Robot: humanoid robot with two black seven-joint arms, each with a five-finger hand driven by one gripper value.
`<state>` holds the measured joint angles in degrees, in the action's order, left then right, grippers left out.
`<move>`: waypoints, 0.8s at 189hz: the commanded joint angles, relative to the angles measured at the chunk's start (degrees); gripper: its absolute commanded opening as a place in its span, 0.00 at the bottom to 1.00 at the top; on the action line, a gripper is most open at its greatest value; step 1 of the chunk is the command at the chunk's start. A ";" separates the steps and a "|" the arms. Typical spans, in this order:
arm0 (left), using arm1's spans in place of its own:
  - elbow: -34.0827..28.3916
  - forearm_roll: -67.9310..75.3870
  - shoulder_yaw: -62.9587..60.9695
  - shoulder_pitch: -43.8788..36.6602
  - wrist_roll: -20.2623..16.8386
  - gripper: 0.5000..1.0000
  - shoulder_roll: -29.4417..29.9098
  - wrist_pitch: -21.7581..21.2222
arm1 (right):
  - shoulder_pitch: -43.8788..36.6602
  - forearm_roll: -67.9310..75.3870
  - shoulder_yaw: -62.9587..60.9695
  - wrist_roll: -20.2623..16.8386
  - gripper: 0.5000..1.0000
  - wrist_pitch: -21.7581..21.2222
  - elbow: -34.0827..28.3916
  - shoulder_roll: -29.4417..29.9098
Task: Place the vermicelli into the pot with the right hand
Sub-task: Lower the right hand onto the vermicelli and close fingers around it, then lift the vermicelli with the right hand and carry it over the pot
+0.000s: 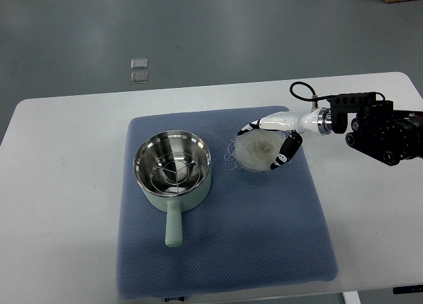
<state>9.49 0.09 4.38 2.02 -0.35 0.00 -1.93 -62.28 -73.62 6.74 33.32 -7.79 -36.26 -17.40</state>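
A pale round nest of vermicelli [258, 152] lies on the blue mat [225, 251], just right of the pot. The pot [173, 165] is pale green with a steel inside, a wire rack in it and its handle [174, 228] pointing toward me. My right hand [260, 147] reaches in from the right and sits over the nest. Its fingers [250, 127] lie along the nest's far edge and the thumb [285, 153] along its right edge. The fingers are spread around the nest, which still rests on the mat. The left arm is out of view.
The mat covers the middle of a white table [59, 185]. Two small clear squares [139, 69] lie on the grey floor beyond the table's far edge. A black cable [301, 92] loops above the right wrist.
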 commanded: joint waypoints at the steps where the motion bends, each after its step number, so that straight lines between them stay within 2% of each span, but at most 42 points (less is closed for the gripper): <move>1: 0.00 0.00 0.01 0.00 0.00 1.00 0.00 0.00 | 0.49 0.06 0.20 -0.01 0.83 1.46 0.22 0.52; 41: 0.00 0.00 0.01 0.00 0.00 1.00 0.00 0.00 | 0.75 0.06 0.82 -0.01 0.72 2.60 0.22 0.52; 50: 0.00 0.00 0.01 0.00 0.00 1.00 0.00 0.00 | 0.75 0.06 0.82 -0.01 0.62 3.13 0.31 0.43; 62: 0.00 0.00 0.01 0.00 0.00 1.00 0.00 0.00 | 0.75 0.06 1.00 -0.01 0.56 3.66 0.31 0.43; 71: 0.00 0.00 0.01 0.00 0.00 1.00 0.00 0.00 | 0.67 0.06 1.08 -0.01 0.45 3.92 0.22 0.43; 108: 0.00 0.00 0.01 0.00 0.00 1.00 0.00 0.00 | 0.66 0.06 1.00 0.34 0.26 4.01 0.22 0.35; 140: 0.00 0.00 0.01 0.00 0.00 1.00 0.00 0.00 | 0.22 0.32 0.73 0.78 0.01 4.27 0.13 0.08; 151: 0.00 0.00 0.01 0.00 0.00 1.00 0.00 0.00 | 0.14 0.41 0.56 0.78 0.00 4.53 0.13 -0.01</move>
<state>9.49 0.09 4.40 2.02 -0.35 0.00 -1.93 -61.93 -73.40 7.52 34.01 -3.65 -36.10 -17.24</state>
